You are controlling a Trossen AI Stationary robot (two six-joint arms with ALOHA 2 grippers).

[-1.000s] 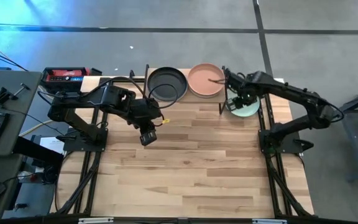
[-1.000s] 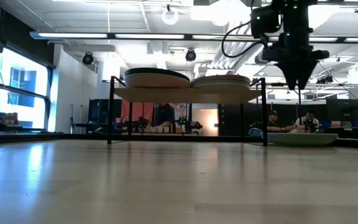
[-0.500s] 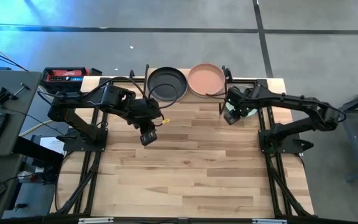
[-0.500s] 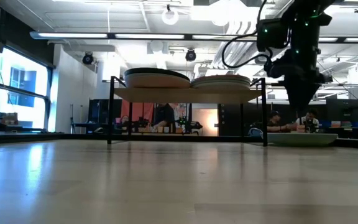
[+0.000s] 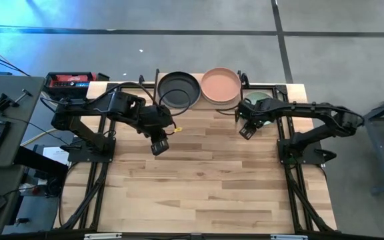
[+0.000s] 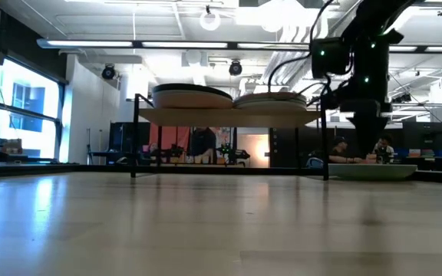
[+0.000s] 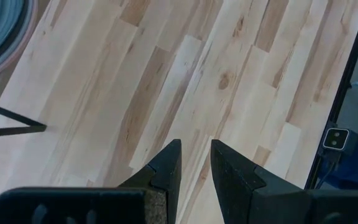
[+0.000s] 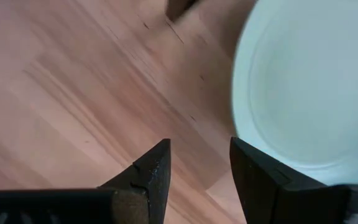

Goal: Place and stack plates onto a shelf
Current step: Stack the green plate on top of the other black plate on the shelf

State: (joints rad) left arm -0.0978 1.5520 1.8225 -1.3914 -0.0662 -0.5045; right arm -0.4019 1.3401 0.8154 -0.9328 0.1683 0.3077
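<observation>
The shelf [image 5: 199, 105] stands at the table's far edge and bears a black plate [image 5: 178, 89] and a peach plate [image 5: 220, 85], each on top of a stack [image 6: 194, 96]. A pale green plate [image 8: 309, 87] lies flat on the table just right of the shelf, partly under my right arm. My right gripper [image 8: 197, 165] hangs open, pointing down over bare wood beside that plate's near-left rim, with nothing between its fingers. My left gripper [image 7: 195, 165] waits high over the table's middle left, slightly open and empty.
The shelf's thin black legs [image 6: 327, 146] stand close to the green plate [image 6: 374, 172]. A red device [image 5: 69, 81] sits at the far left corner. Bare wooden tabletop [image 5: 205, 180] stretches toward the near edge.
My right gripper has come down from above the green plate and shifted toward the table's near edge, rolling about its own axis as it sank; it now hangs low beside the plate. Its fingers have stayed open. The plate has not moved.
</observation>
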